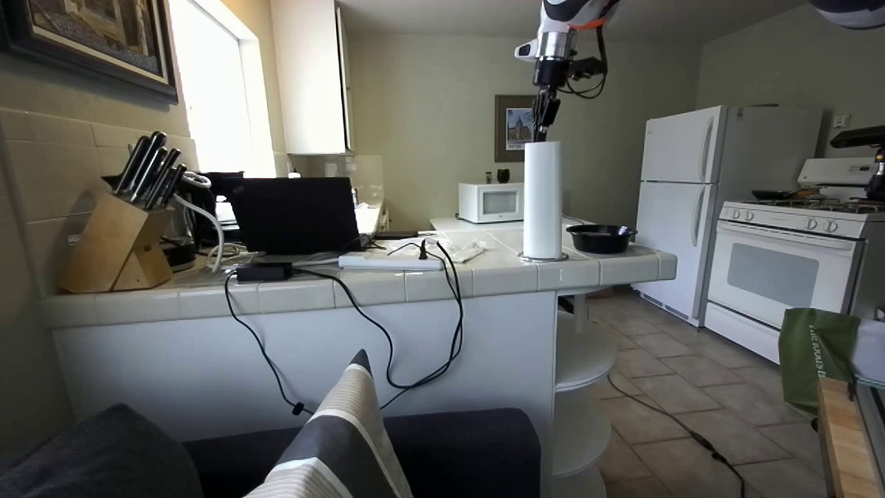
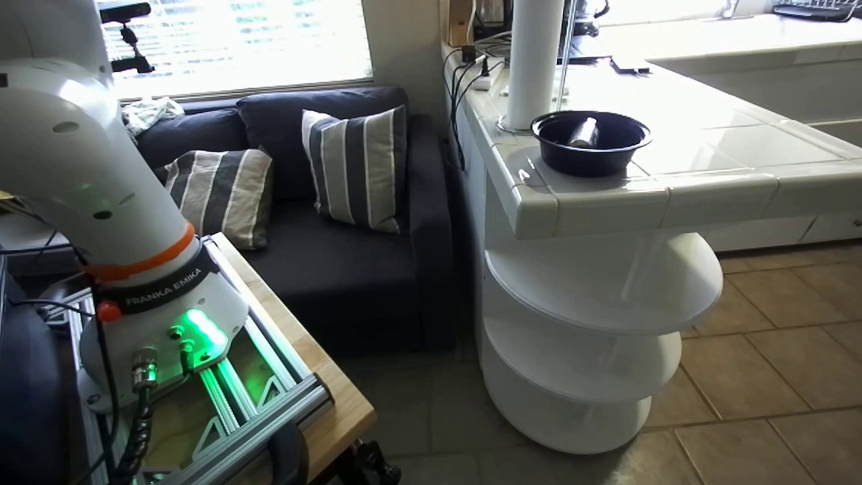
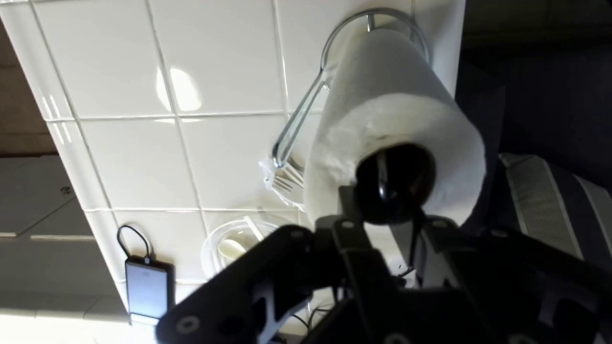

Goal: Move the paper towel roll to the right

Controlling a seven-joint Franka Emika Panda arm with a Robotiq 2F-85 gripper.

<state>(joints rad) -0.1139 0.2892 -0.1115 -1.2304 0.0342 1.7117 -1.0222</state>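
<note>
The paper towel roll [image 1: 543, 200] stands upright near the front edge of the tiled counter on a wire holder. It also shows in an exterior view [image 2: 533, 67], its top cut off, and in the wrist view [image 3: 385, 71]. The holder's wire arm [image 3: 297, 119] stands beside the roll, and its rod [image 3: 382, 176] shows inside the dark core. My gripper [image 1: 539, 133] points down at the roll's top. In the wrist view, the gripper [image 3: 382, 210] is partly open, a gap between its fingers, over the rim of the core. I cannot tell whether the fingertips touch the paper.
A black bowl [image 1: 601, 238] is beside the roll, near the counter's end, and shows in an exterior view [image 2: 591, 162]. A microwave [image 1: 491, 203] stands farther back. A power strip [image 1: 389, 263], cables and a laptop [image 1: 297, 214] lie along the counter. Forks [image 3: 289, 184] and a clear bowl [image 3: 234, 246] sit near the roll.
</note>
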